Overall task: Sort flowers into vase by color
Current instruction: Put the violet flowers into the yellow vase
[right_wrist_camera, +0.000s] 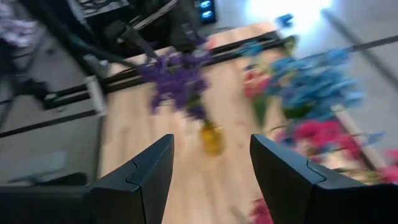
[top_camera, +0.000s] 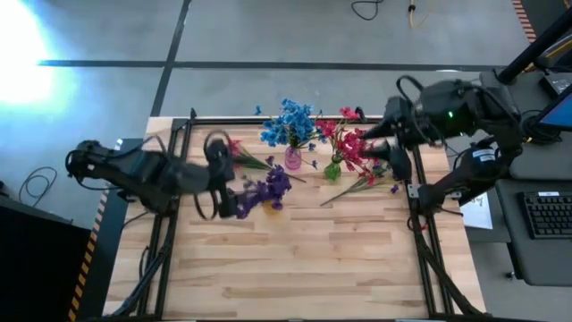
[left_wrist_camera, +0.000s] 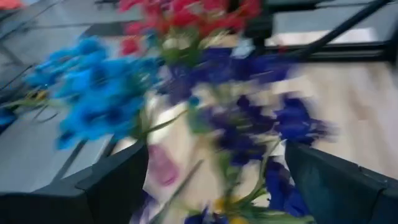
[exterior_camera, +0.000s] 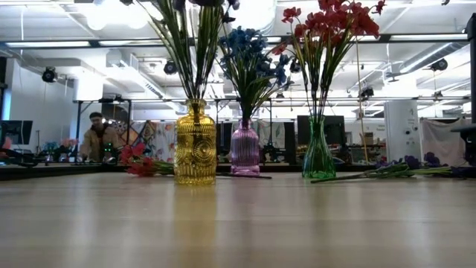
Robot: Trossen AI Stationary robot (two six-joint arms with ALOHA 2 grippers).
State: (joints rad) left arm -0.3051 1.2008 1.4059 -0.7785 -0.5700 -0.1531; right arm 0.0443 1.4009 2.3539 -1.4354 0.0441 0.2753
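High view: the left end effector, released, is hovering beside the purple flowers. The right end effector, released and empty, is hanging by the red flowers.

Low view: a yellow vase, pink vase and green vase are standing in a row, right of the yellow vase. Loose red sprigs are lying left of it.

Wrist views: fingers are standing apart.

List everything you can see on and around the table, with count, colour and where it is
Yellow vase: one, amber, table's left, holding purple flowers.
Pink vase: one, middle, holding blue flowers.
Green vase: one, right, holding red flowers.
Loose red sprig: one, lying on the table left of the yellow vase.
Loose sprigs: a few, lying right of the green vase.
Person: one, in the room behind.
Left gripper: open, beside the purple flowers.
Right gripper: open, empty, by the red flowers.
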